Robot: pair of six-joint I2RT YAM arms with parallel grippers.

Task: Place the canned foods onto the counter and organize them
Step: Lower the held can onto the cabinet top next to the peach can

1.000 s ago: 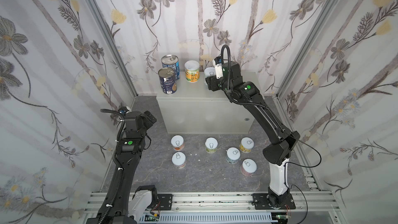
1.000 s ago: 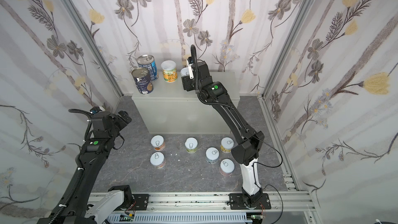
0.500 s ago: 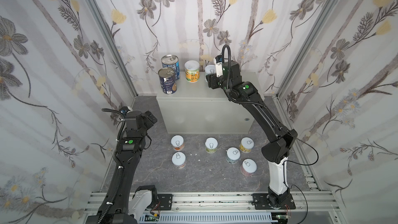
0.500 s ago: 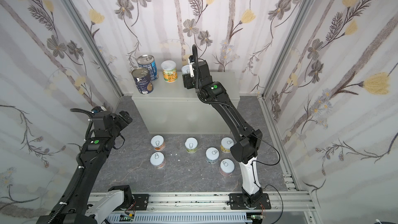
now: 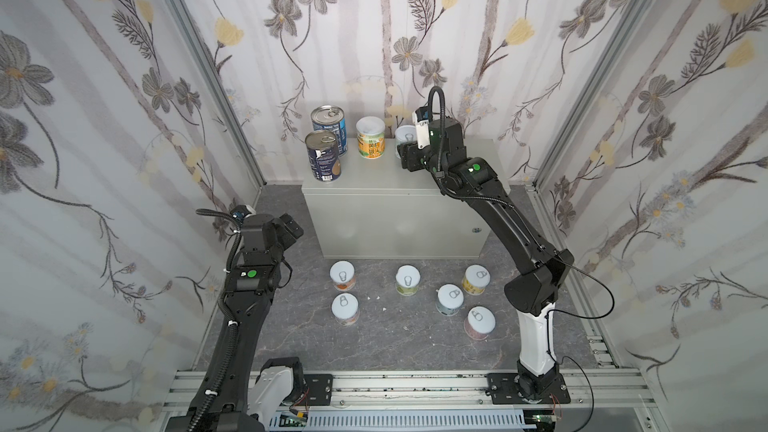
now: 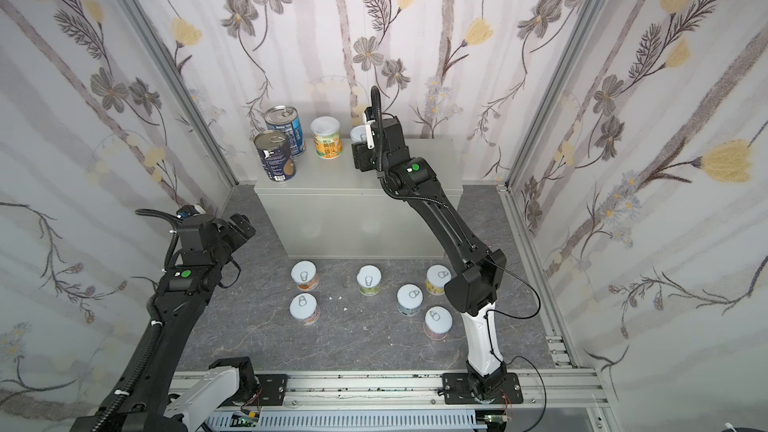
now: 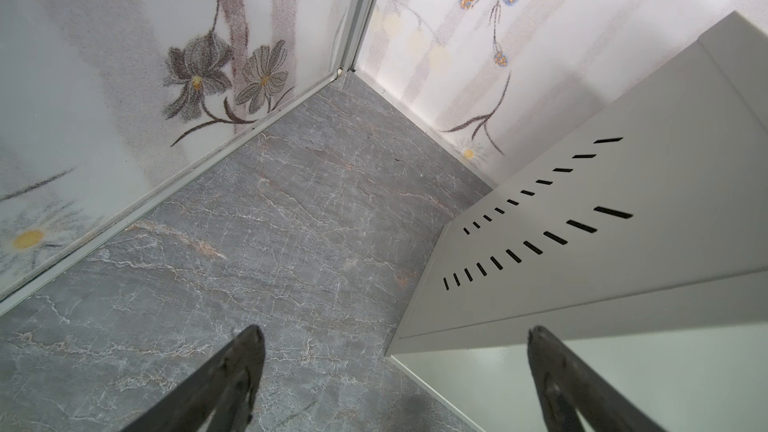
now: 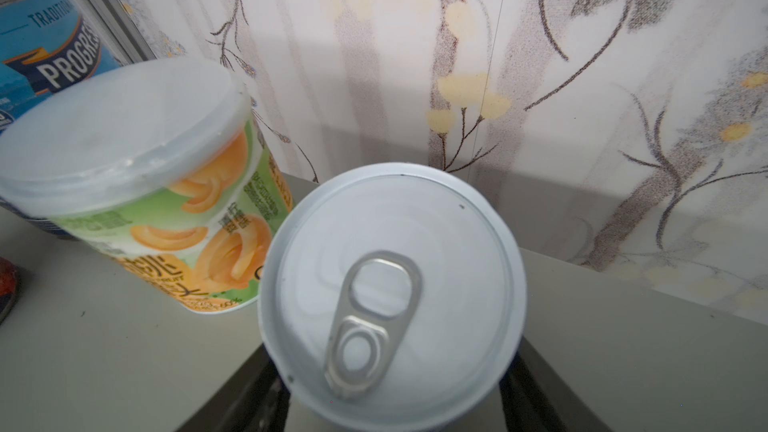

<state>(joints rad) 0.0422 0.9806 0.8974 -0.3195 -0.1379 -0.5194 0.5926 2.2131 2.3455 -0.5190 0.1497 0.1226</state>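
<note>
The left gripper (image 5: 293, 224) hung off the left front corner of the counter (image 5: 395, 218), well above the floor (image 5: 395, 338). Its fingers (image 7: 249, 351) were spread wide with nothing between them.

On the counter's left end stood 2 tall dark-blue cans (image 5: 323, 156), both upright, 1 behind the other. Next along the counter's back edge sat an orange-labelled can (image 5: 370, 143) with a white lid. Just beside that, toward the counter's middle, the right gripper (image 5: 405, 147) was clamped on a short white-lidded can (image 8: 390, 284), with 1 finger on each side of its wall.

That can was upright, its long axis vertical, and it sat squarely between the fingers, ahead of the wrist. I could not tell whether its base was touching the counter top or hanging just above it. To my eye the step in hand was the set-down. The can needed only to go straight down and the fingers to part, with care for the orange-labelled can so close on 1 side.

The counter's right end was bare. In front of the counter 6 short cans (image 5: 342, 275) stood on the floor, 2 nearer the left arm and 4 nearer the right.
</note>
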